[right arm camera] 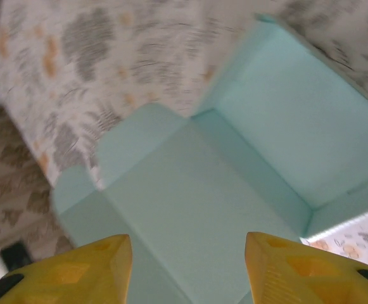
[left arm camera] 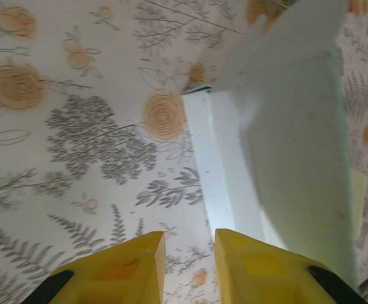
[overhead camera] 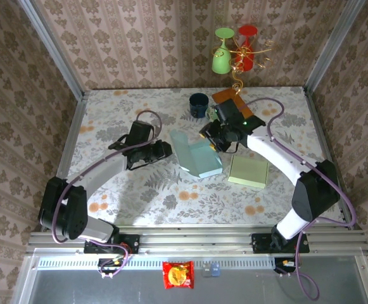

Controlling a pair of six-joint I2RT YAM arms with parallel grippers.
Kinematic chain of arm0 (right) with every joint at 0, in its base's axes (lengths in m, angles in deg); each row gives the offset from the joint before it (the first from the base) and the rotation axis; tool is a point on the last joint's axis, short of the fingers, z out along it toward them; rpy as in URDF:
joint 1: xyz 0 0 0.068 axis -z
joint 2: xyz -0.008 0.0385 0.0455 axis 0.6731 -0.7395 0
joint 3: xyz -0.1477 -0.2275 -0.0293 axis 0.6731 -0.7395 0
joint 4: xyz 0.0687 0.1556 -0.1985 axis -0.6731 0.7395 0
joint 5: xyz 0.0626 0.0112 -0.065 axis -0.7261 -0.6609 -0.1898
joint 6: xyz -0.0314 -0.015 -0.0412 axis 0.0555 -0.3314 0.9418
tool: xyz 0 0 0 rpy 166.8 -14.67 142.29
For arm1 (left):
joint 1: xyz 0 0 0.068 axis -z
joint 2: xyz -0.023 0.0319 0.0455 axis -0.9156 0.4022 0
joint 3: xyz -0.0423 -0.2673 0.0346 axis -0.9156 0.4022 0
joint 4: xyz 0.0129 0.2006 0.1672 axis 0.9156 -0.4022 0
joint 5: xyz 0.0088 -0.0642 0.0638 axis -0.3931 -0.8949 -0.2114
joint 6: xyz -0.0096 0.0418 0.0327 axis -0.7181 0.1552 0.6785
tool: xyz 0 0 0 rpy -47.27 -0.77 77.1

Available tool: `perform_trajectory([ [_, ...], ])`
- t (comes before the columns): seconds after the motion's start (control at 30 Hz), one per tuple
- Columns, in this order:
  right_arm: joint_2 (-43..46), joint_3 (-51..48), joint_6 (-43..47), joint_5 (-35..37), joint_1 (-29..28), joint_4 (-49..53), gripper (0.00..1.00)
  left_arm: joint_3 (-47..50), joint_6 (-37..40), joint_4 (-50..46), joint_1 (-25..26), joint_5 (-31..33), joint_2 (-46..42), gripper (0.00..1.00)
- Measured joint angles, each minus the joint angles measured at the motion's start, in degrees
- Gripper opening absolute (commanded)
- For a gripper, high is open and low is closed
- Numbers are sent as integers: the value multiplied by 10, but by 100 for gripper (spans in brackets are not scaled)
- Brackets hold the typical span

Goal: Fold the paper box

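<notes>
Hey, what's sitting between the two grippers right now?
The pale blue paper box lies between the left gripper and the right gripper, as the top external view shows.

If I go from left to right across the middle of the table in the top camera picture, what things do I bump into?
Left arm's fingers → light blue paper box → pale green flat box.
</notes>
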Motion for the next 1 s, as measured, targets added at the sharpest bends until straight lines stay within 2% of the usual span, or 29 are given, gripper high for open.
perform_trajectory([
  [0.13,3,9,92,-23,-7,1,57,-18,-7,18,11,-12,17,26],
  [0.33,-18,41,166,-53,-23,20,55,-45,-16,31,18,-23,38,26],
  [0.53,-38,63,204,-69,-25,44,53,-85,-25,60,36,-38,83,25],
  [0.67,-50,74,219,-76,-25,52,45,-103,-32,74,48,-44,110,23],
  [0.9,-72,83,234,-83,-24,76,42,-119,-36,80,52,-50,127,21],
  [1.0,-73,86,240,-83,-21,87,35,-119,-36,81,52,-51,127,21],
])
